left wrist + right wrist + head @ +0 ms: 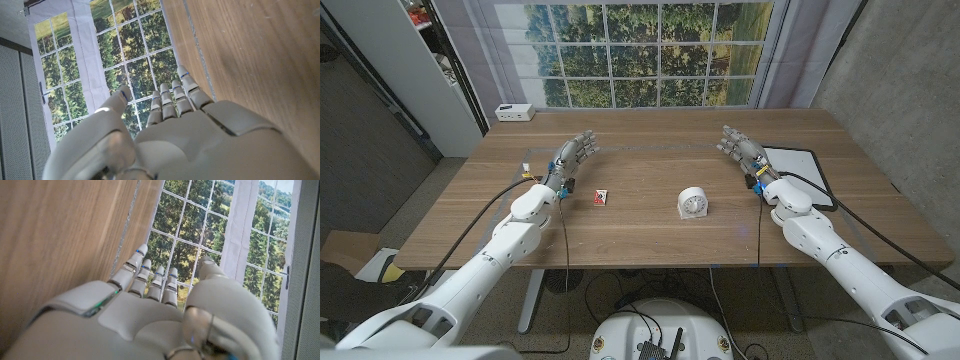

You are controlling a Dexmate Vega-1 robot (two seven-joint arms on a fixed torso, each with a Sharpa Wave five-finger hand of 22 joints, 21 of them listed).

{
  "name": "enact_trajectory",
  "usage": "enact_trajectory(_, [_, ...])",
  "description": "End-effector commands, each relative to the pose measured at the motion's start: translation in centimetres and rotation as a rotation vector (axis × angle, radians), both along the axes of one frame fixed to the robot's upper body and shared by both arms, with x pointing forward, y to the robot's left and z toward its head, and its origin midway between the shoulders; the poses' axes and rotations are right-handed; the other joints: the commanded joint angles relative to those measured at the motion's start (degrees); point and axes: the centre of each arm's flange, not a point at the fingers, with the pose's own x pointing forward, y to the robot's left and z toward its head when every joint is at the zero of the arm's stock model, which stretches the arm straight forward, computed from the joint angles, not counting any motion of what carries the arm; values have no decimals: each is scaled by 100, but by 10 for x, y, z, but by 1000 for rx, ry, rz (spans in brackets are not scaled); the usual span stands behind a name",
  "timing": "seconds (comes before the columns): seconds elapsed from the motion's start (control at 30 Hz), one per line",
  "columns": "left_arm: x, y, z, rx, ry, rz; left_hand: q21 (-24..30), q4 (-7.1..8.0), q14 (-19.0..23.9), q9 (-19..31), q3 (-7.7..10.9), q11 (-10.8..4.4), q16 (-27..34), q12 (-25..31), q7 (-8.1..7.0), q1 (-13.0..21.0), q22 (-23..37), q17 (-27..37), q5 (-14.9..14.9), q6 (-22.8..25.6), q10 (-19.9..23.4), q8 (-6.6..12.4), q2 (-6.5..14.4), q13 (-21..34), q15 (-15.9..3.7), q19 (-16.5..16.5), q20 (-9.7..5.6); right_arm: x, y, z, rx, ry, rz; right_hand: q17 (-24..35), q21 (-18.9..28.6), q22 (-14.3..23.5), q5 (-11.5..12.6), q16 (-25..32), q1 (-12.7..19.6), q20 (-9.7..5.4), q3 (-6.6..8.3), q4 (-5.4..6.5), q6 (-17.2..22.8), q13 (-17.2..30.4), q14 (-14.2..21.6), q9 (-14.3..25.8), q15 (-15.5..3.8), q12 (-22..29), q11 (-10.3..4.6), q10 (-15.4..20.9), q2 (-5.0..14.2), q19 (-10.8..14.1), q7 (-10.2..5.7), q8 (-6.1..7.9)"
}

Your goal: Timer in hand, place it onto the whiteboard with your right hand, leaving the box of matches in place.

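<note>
A small white timer [693,204] with a round dial stands on the wooden table [650,235], a little right of the middle. The matchbox [602,198], red and white, lies to its left. A whiteboard [798,163] lies flat at the table's right side. My right hand [743,151] is open with its fingers stretched out, just left of the whiteboard and behind the timer, holding nothing. My left hand [571,158] is open too, behind and left of the matchbox. The right hand [150,310] and left hand [175,130] both show straight fingers over bare wood.
A white box [514,112] sits at the table's back left corner. A window picture covers the wall behind the table. Cables run along both arms.
</note>
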Motion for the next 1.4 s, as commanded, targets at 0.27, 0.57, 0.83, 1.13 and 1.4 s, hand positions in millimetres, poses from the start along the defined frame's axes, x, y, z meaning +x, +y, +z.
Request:
enact_trajectory(0.27, [-7,16,-3,24,-20,0,14,-3,77,28,25,6,47,55,8,61,22,7,29,70,99,36,8,12,-19,81,-12,-46,2,57,-452,-23,-65,-136,-60,25,-15,21,97,77,-139,-224,-158,-40,54,-16,-649,36,-64,-64,-318,-42,-19,14])
enact_trajectory(0.57, [-4,20,1,36,-27,-6,-2,-5,96,29,25,-8,51,55,10,57,23,7,30,99,98,43,9,13,-10,89,-4,-79,19,79,-706,46,-82,-237,-127,25,-24,5,253,232,-203,-403,-386,-76,-2,-37,-659,11,-163,-255,-501,-243,-129,-6])
enact_trajectory(0.83, [-2,24,1,44,-28,-16,-17,-6,101,30,25,-8,50,59,-4,52,23,7,30,110,109,44,10,15,-8,89,4,-99,33,87,-842,94,-88,-297,-147,22,1,-20,399,303,-246,-496,-704,-103,-103,-47,-671,-3,-227,-450,-639,-358,-209,-31])
enact_trajectory(1.13, [-2,24,-3,44,-29,-26,-34,-5,120,31,22,-10,54,68,-7,44,24,7,29,136,132,49,9,18,-15,93,6,-124,58,89,-1015,144,-115,-350,-158,19,49,-40,915,381,-158,-575,-988,-150,-278,-60,-671,14,-312,-625,-710,-577,-520,-7])
enact_trajectory(1.4, [-2,24,-6,49,-31,-38,-62,9,177,33,13,-12,74,105,-10,22,25,13,27,184,224,61,13,23,-25,87,19,-143,77,88,-1189,196,-136,-366,-157,17,58,-45,1258,400,-102,-580,-1107,-190,-424,-68,-653,16,-447,-798,-713,-707,-612,33])
